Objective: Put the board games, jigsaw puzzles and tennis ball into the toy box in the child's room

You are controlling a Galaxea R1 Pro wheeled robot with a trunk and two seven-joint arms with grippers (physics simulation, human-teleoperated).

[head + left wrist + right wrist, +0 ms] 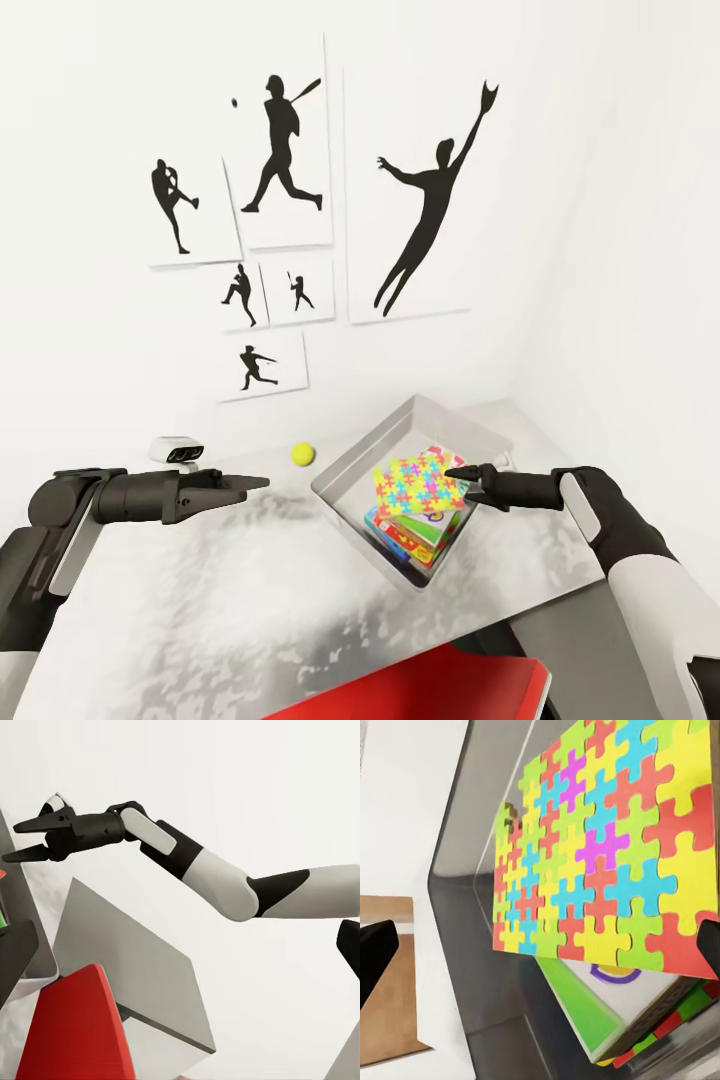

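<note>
The toy box (pixel 385 440) sits on the table (pixel 200 600), at its right end by the wall corner. Inside it a jigsaw puzzle (pixel 418 485) lies on top of stacked board games (pixel 405 540). In the right wrist view the puzzle (pixel 607 847) covers a white, green-edged game box (pixel 600 1009). My right gripper (pixel 458 482) hovers open just over the puzzle's right edge, holding nothing; the left wrist view also shows the right gripper (pixel 10 842) open. The tennis ball (pixel 302 455) rests on the table left of the box. My left gripper (pixel 250 485) stands open and empty, short of the ball.
A red slab (pixel 430 690) stands at the table's near edge. A small white device (pixel 177 450) sits on my left arm's wrist. Baseball silhouette posters (pixel 285 150) hang on the white wall.
</note>
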